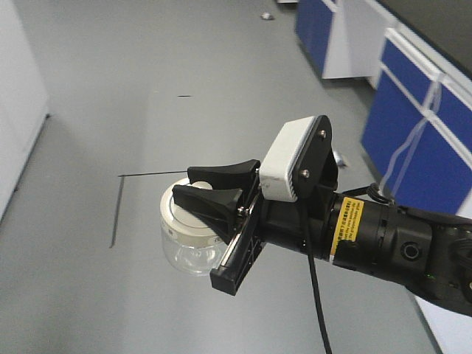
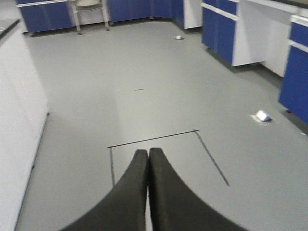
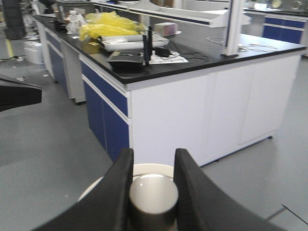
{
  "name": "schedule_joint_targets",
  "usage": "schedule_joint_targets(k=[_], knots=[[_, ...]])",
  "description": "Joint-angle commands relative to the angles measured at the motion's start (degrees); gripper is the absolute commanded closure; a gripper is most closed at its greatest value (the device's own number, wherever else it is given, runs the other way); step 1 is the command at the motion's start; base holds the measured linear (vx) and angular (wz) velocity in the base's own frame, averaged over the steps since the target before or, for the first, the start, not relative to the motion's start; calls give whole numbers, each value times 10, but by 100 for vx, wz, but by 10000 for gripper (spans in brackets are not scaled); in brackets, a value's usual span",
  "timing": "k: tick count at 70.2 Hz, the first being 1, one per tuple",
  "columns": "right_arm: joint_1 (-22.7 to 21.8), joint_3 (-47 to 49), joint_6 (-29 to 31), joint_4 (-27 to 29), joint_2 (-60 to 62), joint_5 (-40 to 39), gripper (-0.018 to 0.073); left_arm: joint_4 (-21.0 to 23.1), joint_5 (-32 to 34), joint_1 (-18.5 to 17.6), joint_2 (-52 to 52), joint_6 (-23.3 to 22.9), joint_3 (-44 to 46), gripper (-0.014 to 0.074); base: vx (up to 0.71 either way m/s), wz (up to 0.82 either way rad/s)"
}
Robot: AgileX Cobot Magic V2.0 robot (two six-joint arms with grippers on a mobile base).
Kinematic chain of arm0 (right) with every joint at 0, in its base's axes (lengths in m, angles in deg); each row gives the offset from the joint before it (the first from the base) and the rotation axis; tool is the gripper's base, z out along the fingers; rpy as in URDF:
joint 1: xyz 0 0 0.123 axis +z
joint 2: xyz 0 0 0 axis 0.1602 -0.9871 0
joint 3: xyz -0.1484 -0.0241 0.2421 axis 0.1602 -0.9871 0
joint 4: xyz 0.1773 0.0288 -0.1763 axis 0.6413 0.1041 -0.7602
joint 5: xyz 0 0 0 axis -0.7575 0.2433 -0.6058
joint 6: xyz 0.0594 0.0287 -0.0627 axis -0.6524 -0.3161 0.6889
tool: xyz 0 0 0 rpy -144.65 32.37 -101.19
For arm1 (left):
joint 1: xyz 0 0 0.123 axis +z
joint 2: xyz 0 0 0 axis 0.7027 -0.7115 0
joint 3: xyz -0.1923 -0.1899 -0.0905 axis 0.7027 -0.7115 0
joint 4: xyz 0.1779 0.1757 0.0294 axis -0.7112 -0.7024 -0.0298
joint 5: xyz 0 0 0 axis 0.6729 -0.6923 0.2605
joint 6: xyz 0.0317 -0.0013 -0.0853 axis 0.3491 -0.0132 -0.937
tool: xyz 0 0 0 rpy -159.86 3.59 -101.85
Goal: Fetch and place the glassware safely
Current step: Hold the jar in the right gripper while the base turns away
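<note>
On my front feed the right pincer (image 1: 193, 184) is clamped on the knob (image 3: 153, 195) of the glass jar (image 1: 188, 254). Its two black fingers (image 3: 113, 192) press the knob from either side. The jar sits right at the fingertips, its cream lid (image 1: 184, 221) just under them, held clear above the grey floor (image 1: 110, 110). A lab bench (image 3: 216, 110) stands well beyond the pincer. My left pincer (image 2: 148, 155) has its fingers pressed together, with nothing between them.
</note>
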Motion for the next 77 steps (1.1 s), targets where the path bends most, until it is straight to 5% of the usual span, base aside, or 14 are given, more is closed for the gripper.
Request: schedule_joint_targets(k=[1,33,77], knots=[[-1,15,1,23,19,-43,563,4,41,-2,-4,-2,15,603,17,60],[-1,15,1,23,19,-43,563,4,41,-2,-4,-2,15,603,27,34],[-1,15,1,23,19,-43,563,4,41,-2,-4,-2,15,603,47,-6]])
